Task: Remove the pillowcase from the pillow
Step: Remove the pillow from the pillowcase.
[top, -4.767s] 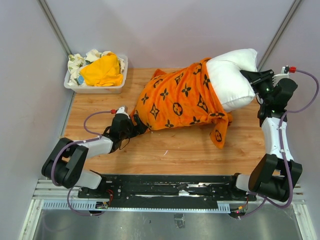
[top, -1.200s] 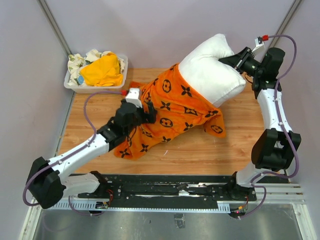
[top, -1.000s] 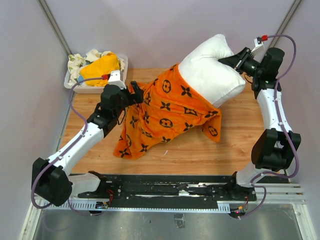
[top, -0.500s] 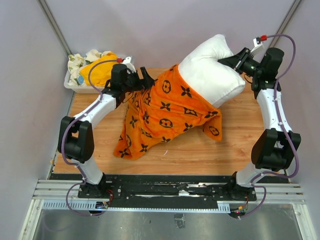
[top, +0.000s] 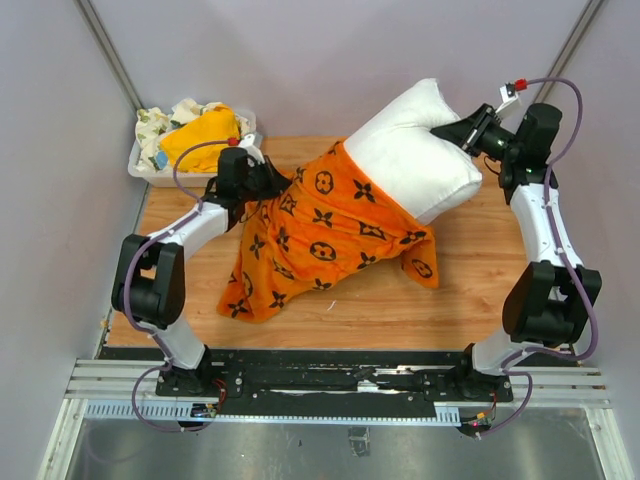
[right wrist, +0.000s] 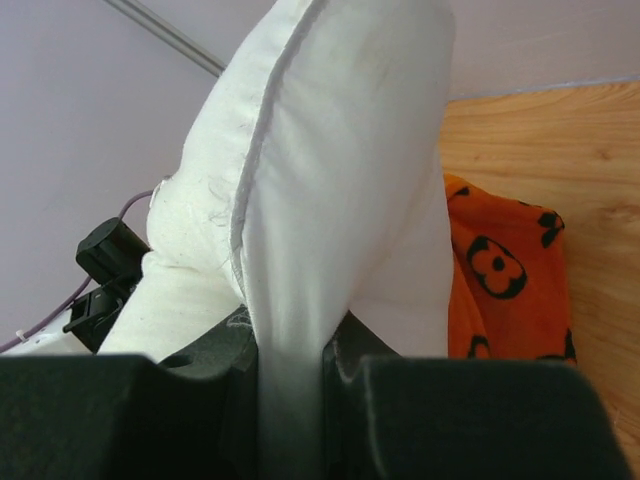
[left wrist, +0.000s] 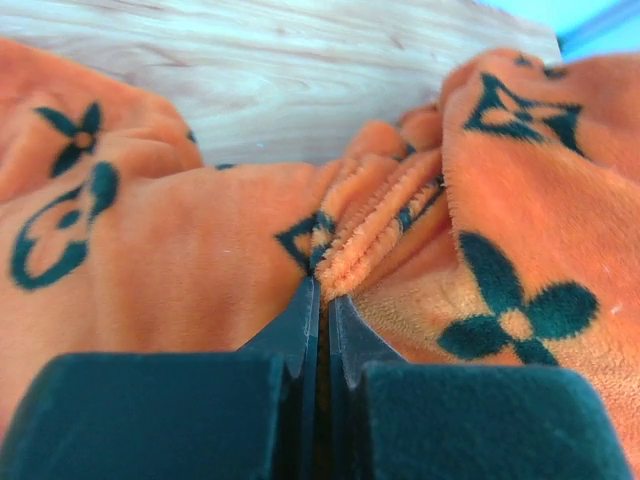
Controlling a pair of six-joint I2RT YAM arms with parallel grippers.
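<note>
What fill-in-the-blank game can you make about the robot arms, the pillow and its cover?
The right gripper is shut on the ____ pillow. The left gripper is shut on the ____ pillowcase. The bin of cloths stands at the table's far ____ corner.
Missing words: white, orange, left.

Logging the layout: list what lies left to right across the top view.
Bin → pillowcase → pillow → right arm.
</note>
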